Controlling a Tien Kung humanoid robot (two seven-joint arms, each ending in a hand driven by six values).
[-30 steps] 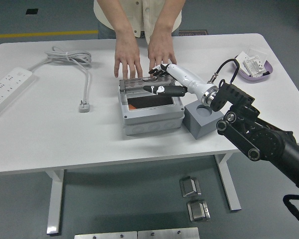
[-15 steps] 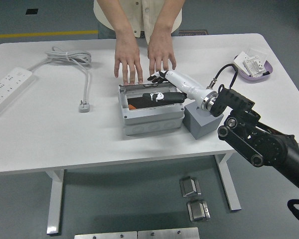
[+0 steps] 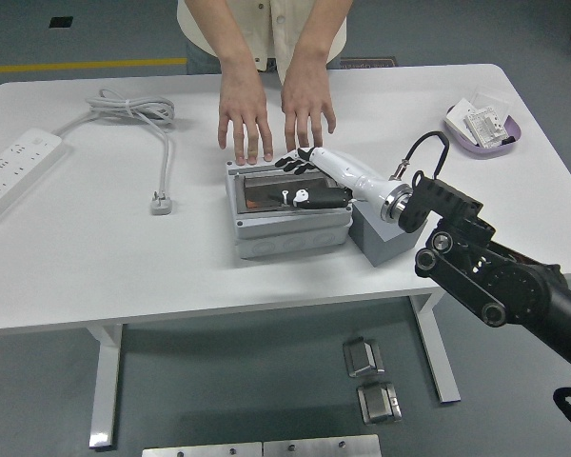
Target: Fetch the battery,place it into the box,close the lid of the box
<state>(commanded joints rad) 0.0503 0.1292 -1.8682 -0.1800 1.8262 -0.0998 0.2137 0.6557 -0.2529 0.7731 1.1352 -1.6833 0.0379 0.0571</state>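
The grey box [image 3: 287,234] stands at the table's middle with its see-through lid [image 3: 265,187] lowered flat over it. A dark and orange shape, probably the battery [image 3: 254,199], shows through the lid. My right hand [image 3: 301,179], white with black fingers, lies on the lid's right part with its fingers spread and holds nothing. A person's two hands [image 3: 245,122] rest flat on the table just behind the box, fingertips at its back edge.
A grey block [image 3: 384,240] stands right of the box, under my right wrist. A purple tray [image 3: 486,139] with small packs is at the far right. A white power strip [image 3: 15,169] and its cable with plug [image 3: 160,201] lie at the left.
The lid has swung from upright at the box's back down flat onto the box. My right hand has come down with it, and the person's hands have stayed behind the box.
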